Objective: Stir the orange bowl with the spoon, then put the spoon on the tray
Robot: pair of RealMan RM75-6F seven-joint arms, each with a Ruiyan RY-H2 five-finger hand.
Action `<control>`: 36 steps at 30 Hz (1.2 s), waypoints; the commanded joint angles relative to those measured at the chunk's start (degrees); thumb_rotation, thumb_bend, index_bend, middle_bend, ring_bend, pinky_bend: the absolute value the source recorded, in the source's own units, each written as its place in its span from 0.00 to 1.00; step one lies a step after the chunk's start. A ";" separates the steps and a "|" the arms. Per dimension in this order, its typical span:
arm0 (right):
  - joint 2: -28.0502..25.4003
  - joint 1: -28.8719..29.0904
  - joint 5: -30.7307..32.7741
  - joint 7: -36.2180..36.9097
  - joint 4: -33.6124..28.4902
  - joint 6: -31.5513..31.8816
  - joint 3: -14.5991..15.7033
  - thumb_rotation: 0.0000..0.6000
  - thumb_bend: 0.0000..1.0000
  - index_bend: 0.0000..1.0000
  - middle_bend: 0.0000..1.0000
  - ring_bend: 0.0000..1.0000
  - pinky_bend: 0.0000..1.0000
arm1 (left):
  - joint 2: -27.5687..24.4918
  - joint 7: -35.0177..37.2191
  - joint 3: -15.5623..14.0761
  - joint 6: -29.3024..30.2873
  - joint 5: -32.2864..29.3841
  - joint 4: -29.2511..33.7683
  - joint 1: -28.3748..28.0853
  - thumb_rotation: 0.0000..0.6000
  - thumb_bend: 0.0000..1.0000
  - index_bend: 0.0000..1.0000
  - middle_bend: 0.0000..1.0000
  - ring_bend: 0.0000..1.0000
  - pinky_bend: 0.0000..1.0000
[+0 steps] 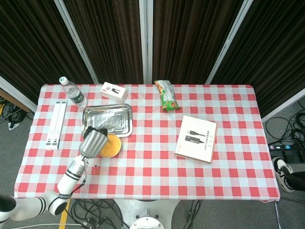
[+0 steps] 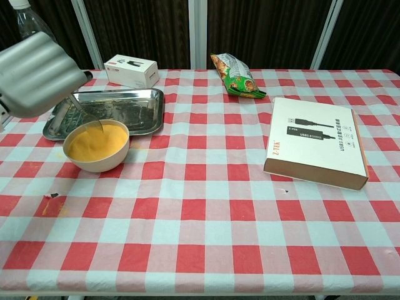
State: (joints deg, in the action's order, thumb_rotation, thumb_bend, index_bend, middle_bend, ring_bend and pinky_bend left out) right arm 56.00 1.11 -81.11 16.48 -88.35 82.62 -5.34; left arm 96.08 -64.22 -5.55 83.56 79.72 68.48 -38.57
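Observation:
The orange bowl (image 1: 113,146) (image 2: 97,145) stands just in front of the steel tray (image 1: 107,119) (image 2: 128,107), at the table's left side. My left hand (image 1: 94,141) (image 2: 36,75) hovers above the bowl's left edge and covers part of it in the head view. It grips the spoon (image 2: 84,112), whose thin handle slants down from the fingers into the orange contents. The head view hides the spoon under the hand. My right hand appears in neither view.
A water bottle (image 1: 72,91) (image 2: 28,19) and white box (image 1: 113,90) (image 2: 131,70) stand behind the tray. A snack bag (image 1: 167,95) (image 2: 236,76) lies at centre back, a flat carton (image 1: 196,138) (image 2: 315,140) to the right, white strips (image 1: 55,124) at far left.

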 commanded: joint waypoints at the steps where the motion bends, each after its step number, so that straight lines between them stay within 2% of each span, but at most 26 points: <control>1: 0.00 0.00 -0.19 0.06 0.10 0.13 0.03 1.00 0.17 0.09 0.22 0.00 0.13 | 0.57 -2.53 -0.22 0.07 1.71 -1.26 0.99 1.00 0.45 0.72 1.00 0.94 0.94; 5: -0.02 -0.01 -0.32 0.02 -0.05 0.35 -0.03 1.00 0.17 0.09 0.22 0.00 0.13 | 0.52 -3.85 0.77 -0.27 2.79 -0.69 1.35 1.00 0.45 0.72 1.00 0.94 0.94; 11: -0.29 -0.02 -0.12 -0.25 -0.52 0.35 -0.10 1.00 0.17 0.09 0.22 0.00 0.13 | 1.00 -2.70 3.90 0.08 3.54 -0.34 1.67 1.00 0.45 0.72 1.00 0.94 0.94; 14: -0.40 -0.17 0.08 -0.80 -0.80 0.73 -0.23 1.00 0.17 0.09 0.22 0.00 0.13 | 1.43 3.79 5.41 -0.97 3.19 0.30 1.90 1.00 0.45 0.70 1.00 0.95 0.94; 18: -0.54 -0.16 0.22 -1.12 -1.27 0.55 -0.19 1.00 0.17 0.09 0.22 0.00 0.13 | 2.95 8.46 6.50 1.01 5.98 -4.91 2.00 1.00 0.45 0.70 1.00 0.95 0.95; 23: -0.73 -0.20 0.32 -1.38 -1.66 0.75 -0.32 1.00 0.17 0.09 0.22 0.00 0.13 | 3.86 9.70 6.84 0.97 6.80 -8.20 2.80 1.00 0.45 0.70 1.00 0.95 0.94; 26: -0.71 -0.20 0.39 -1.42 -1.65 0.60 -0.27 1.00 0.17 0.09 0.22 0.00 0.13 | 4.25 7.52 7.91 0.21 5.50 -8.87 3.44 1.00 0.45 0.70 1.00 0.95 0.94; 32: -0.54 -0.37 0.08 -1.05 -1.00 0.87 -0.13 1.00 0.17 0.09 0.22 0.00 0.13 | 3.87 0.72 7.75 -2.58 4.52 -6.84 4.23 1.00 0.45 0.70 1.00 0.96 0.94; 36: -0.61 -0.45 0.20 -1.10 -1.08 0.89 -0.12 1.00 0.17 0.09 0.22 0.00 0.13 | 4.28 -0.46 9.10 -3.26 3.28 -6.46 4.52 1.00 0.46 0.70 1.00 0.96 0.94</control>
State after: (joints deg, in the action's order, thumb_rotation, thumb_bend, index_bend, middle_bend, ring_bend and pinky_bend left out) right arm 55.40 0.67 -80.91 15.39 -89.43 83.52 -5.47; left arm 100.13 -64.20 3.04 80.83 83.55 61.83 -34.30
